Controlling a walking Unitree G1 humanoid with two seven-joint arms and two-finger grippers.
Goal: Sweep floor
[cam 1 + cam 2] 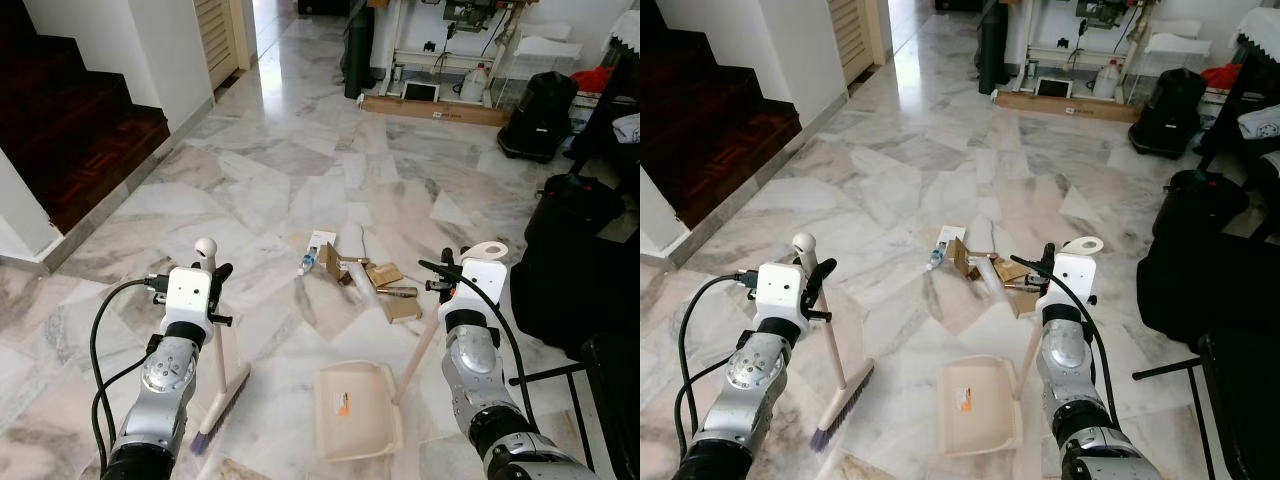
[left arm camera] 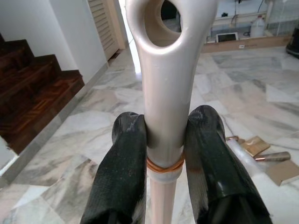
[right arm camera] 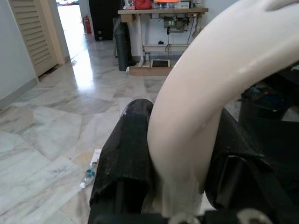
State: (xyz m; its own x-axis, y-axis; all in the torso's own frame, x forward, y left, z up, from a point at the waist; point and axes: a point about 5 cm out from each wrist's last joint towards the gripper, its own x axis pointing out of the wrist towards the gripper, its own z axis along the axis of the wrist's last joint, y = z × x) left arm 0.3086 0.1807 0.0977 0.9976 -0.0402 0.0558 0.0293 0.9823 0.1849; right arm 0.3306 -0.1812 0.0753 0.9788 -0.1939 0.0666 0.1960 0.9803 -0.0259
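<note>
Marble floor (image 1: 250, 200): litter pile (image 1: 360, 275) of cardboard scraps and a small bottle lies ahead. Dustpan (image 1: 355, 410) rests flat before it; right gripper (image 3: 180, 154) clamps its cream handle near the top. Left gripper (image 2: 163, 154) grips the broom (image 1: 222, 385) handle below its loop, bristles on floor.

Beyond our left gripper (image 2: 163, 154), whose matt black rubbery fingers (image 2: 122, 172) clamp the glossy cream plastic broom handle (image 2: 161, 79), we see polished marble floor (image 1: 280, 170) and brown cardboard scraps (image 1: 385, 280).
</note>
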